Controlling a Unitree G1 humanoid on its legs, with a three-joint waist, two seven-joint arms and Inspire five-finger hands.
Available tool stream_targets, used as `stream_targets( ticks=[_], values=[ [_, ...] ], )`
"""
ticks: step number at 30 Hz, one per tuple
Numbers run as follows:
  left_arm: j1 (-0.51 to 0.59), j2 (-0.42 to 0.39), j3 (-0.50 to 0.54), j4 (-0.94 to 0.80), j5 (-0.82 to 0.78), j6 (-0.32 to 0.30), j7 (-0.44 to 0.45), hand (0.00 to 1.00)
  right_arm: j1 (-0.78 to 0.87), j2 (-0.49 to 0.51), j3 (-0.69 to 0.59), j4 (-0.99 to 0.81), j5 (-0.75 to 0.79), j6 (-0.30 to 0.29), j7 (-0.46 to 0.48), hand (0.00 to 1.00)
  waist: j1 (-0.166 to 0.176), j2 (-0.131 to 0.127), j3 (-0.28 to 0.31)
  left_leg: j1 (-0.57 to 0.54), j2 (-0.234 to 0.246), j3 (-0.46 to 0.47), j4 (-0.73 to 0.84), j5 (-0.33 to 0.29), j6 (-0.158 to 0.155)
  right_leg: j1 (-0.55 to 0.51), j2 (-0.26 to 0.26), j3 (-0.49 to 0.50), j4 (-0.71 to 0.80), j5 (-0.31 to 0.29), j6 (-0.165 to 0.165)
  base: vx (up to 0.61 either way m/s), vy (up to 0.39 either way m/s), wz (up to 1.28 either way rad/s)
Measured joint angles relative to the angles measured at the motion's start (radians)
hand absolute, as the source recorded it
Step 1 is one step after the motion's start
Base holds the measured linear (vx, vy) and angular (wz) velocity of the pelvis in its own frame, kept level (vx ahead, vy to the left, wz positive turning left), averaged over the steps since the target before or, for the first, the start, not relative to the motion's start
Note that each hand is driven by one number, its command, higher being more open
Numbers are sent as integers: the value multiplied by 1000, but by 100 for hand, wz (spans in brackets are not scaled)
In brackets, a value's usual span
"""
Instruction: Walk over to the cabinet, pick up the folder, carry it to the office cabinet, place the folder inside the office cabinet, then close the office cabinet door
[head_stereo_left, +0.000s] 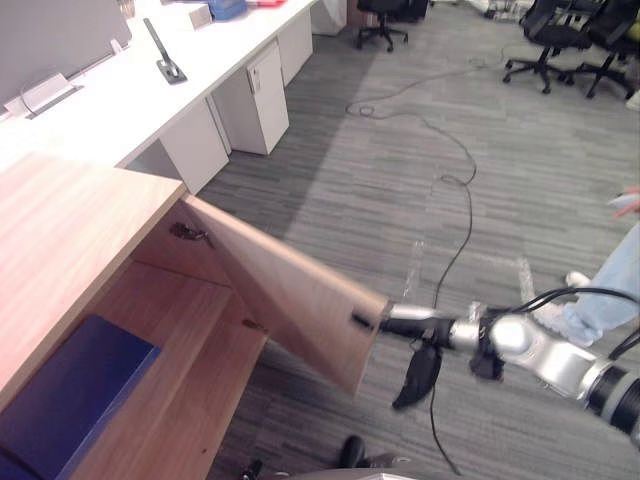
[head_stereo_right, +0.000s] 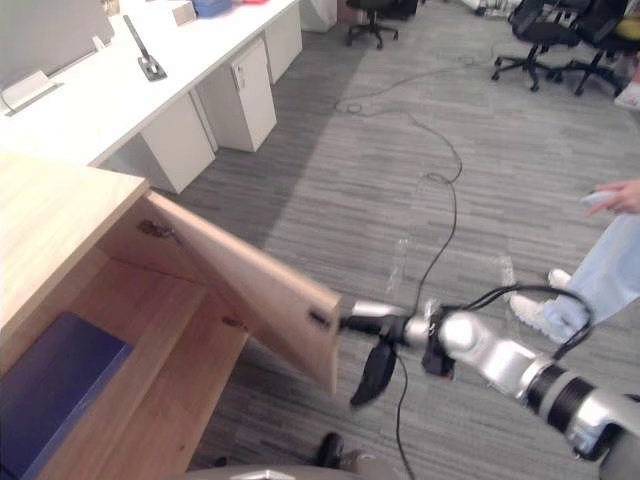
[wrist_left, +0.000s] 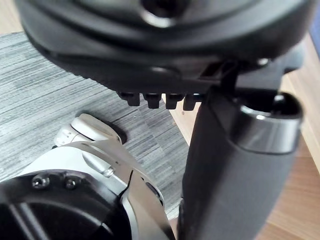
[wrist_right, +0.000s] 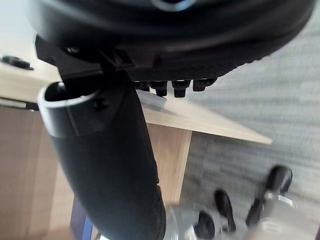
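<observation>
The blue folder (head_stereo_left: 70, 390) lies flat on the shelf inside the wooden office cabinet (head_stereo_left: 60, 230). The cabinet door (head_stereo_left: 290, 290) stands about half open, swung out over the carpet. My right hand (head_stereo_left: 412, 328) reaches in from the right with straight fingers touching the door's free edge near a small dark fitting, and its thumb hangs down. The right wrist view shows that hand (wrist_right: 110, 165) against the door edge (wrist_right: 200, 117). In its own wrist view my left hand (wrist_left: 235, 165) is low beside the cabinet, holding nothing.
A long white desk (head_stereo_left: 130, 90) with drawer units (head_stereo_left: 255, 95) runs behind the cabinet. Office chairs (head_stereo_left: 560, 40) stand at the far right. A person's leg and shoe (head_stereo_left: 600, 295) are close on the right, with a hand (head_stereo_right: 615, 197) above. Grey carpet lies between.
</observation>
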Motion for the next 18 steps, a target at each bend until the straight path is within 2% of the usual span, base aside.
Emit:
stream_targets(
  ticks=[2,4,7,8,9,10,11,14,15,17,18],
  values=[
    [-1,-7,3,-2,17,0,-3,100,25,10,24,-30,-1,-19,59,100,30,-4,-6,6,-14,-1,-26,14,21,23,21,3,-51,23,-9,41,-152,8],
    [-3,-7,32,-1,20,2,2,100,32,20,62,-31,-18,-24,107,100,46,-11,-9,14,-17,-2,-44,18,24,44,32,2,-100,40,-7,11,-107,4],
    [-2,-4,121,-1,22,2,33,100,35,32,109,-23,-110,-24,130,100,52,-50,-5,11,-36,-3,-67,20,21,61,41,-1,-164,59,8,-16,-90,6],
    [0,0,152,-1,22,2,49,100,46,45,121,-14,-151,-24,129,100,57,-62,-5,8,-41,-6,-85,22,21,73,34,-42,-171,10,74,18,-39,8],
    [2,-17,161,-10,22,0,62,100,62,45,123,1,-180,-28,130,100,73,-34,-6,4,-15,-6,-82,35,19,36,-2,-105,-14,-60,58,28,28,20],
    [10,-18,169,-19,21,-4,64,100,62,47,128,4,-196,-38,131,100,70,-48,-1,-4,-27,-7,-54,49,-3,26,-53,-71,38,-48,15,52,106,39],
    [3,-12,186,-6,20,-4,71,100,71,104,146,71,-234,-37,127,100,80,-53,-17,-13,-17,-33,-34,57,-18,43,-41,-82,25,-60,33,43,68,49],
    [-3,-21,201,-10,14,-1,76,100,70,207,164,157,-317,-41,121,100,115,-74,-40,-43,-33,-80,-80,99,12,58,-36,-140,-43,-37,30,15,-54,63],
    [-4,-24,201,-12,13,-1,77,100,65,231,165,178,-326,-42,122,100,123,-78,-37,-43,-36,-97,-91,109,13,66,-36,-156,-55,-33,30,-8,-71,81],
    [-5,-30,203,-15,3,-1,82,100,63,322,166,266,-376,-53,117,100,159,-92,-31,-54,-46,-176,-107,121,15,95,-38,-219,-86,-30,32,-16,-55,98],
    [-3,-35,205,-19,-5,-1,90,100,59,394,164,344,-401,-56,97,100,175,-103,-26,-60,-51,-221,-104,125,13,110,-39,-259,-103,-30,34,-31,-39,111]
  ],
)
